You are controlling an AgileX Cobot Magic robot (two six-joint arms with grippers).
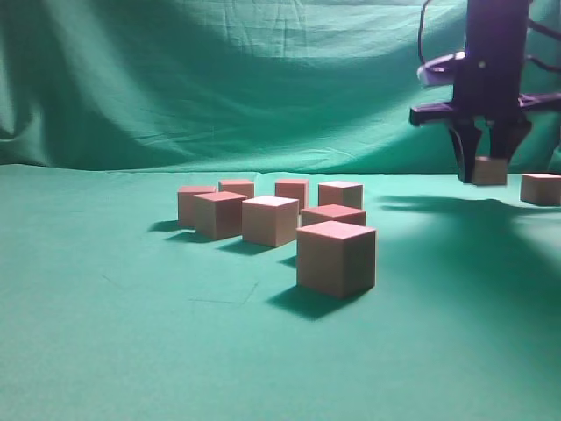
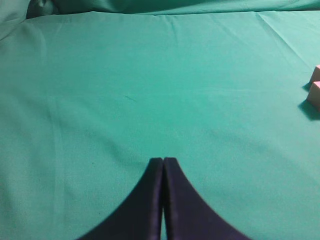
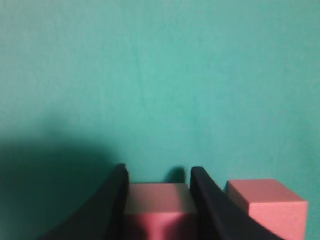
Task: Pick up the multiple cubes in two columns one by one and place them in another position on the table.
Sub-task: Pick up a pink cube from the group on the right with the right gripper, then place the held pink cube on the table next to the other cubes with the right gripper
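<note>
My right gripper stands upright over the far right of the table, jaws against both sides of one cube — a grip from above keeps it level. Whether it rests on the cloth or hangs just clear, I cannot tell. A second cube sits just beside it. The cluster at mid-table counts eight; ten in all. My left gripper is closed and empty.
</note>
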